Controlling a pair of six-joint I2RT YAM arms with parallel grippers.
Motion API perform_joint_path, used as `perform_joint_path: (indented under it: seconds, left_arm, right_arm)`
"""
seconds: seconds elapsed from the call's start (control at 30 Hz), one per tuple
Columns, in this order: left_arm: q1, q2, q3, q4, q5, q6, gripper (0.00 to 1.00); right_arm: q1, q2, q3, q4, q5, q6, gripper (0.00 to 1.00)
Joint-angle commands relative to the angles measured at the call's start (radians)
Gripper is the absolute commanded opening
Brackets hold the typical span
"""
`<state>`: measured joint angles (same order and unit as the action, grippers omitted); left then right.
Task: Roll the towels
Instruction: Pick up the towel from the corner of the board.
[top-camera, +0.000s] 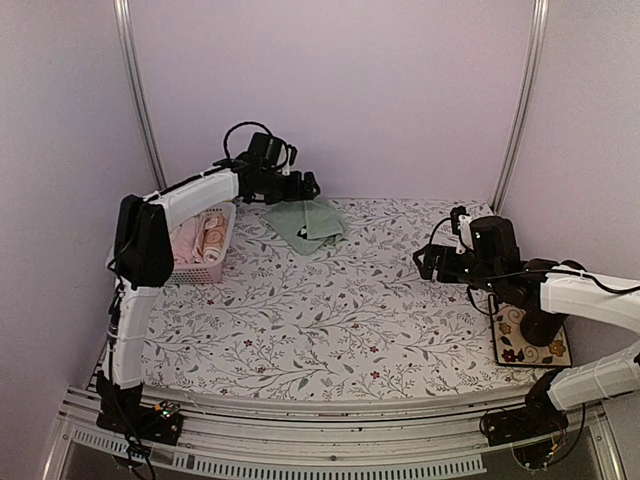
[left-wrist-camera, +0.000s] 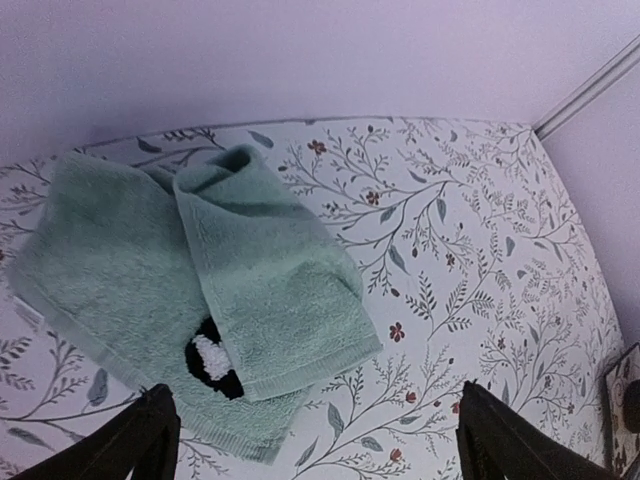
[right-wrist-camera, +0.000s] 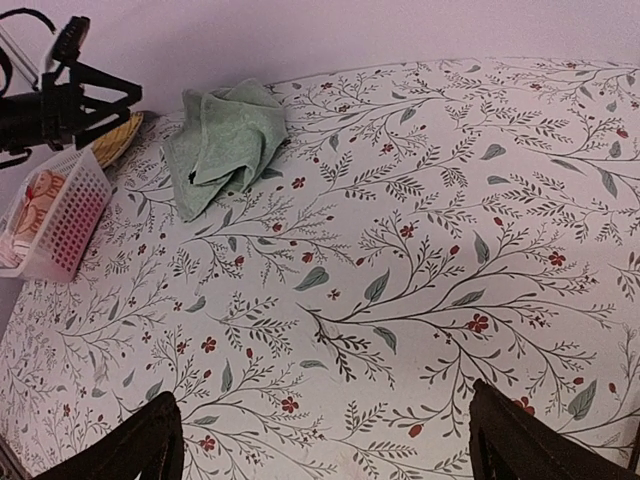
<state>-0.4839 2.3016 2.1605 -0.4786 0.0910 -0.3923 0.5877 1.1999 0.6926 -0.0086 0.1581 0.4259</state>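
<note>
A pale mint green towel (top-camera: 312, 225) lies loosely folded and crumpled at the back of the table, one flap doubled over a small dark-and-white mark (left-wrist-camera: 208, 362). My left gripper (top-camera: 306, 186) hovers well above its left side, open, with nothing between its fingers (left-wrist-camera: 150, 430). An orange-salmon towel (top-camera: 207, 236) sits rolled inside the white lattice basket (top-camera: 203, 272) at the left. My right gripper (top-camera: 431, 262) hangs open over bare flowered tablecloth at the right, well away from the green towel (right-wrist-camera: 225, 145).
A floral mat (top-camera: 530, 347) lies under the right arm near the table's right edge. The basket (right-wrist-camera: 70, 225) stands against the left wall, with a woven yellowish thing (right-wrist-camera: 122, 135) behind it. The back wall is close behind the towel.
</note>
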Motion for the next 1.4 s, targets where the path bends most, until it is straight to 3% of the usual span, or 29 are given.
perform_joint_path:
  seconds: [0.0,0.17,0.3,0.53,1.37]
  left_arm:
    - [0.005,0.152,0.036,0.102,0.116,-0.092,0.96]
    - [0.033,0.248,0.067,0.182,0.141,-0.202,0.89]
    - [0.054,0.298,0.029,0.308,0.257,-0.298,0.79]
    - [0.048,0.315,-0.033,0.456,0.352,-0.339,0.63]
    - [0.043,0.33,0.01,0.379,0.166,-0.261,0.62]
  right_arm:
    - [-0.003,-0.011,0.022,-0.006,-0.002,0.007,0.99]
    - [-0.003,-0.015,0.027,-0.01,-0.036,0.018,0.99]
    - [-0.003,-0.02,0.028,-0.016,-0.038,0.026,0.99]
    - [-0.003,0.005,0.03,-0.008,-0.028,0.025,0.99]
    - [-0.003,0.086,0.064,0.004,-0.064,0.023,0.99]
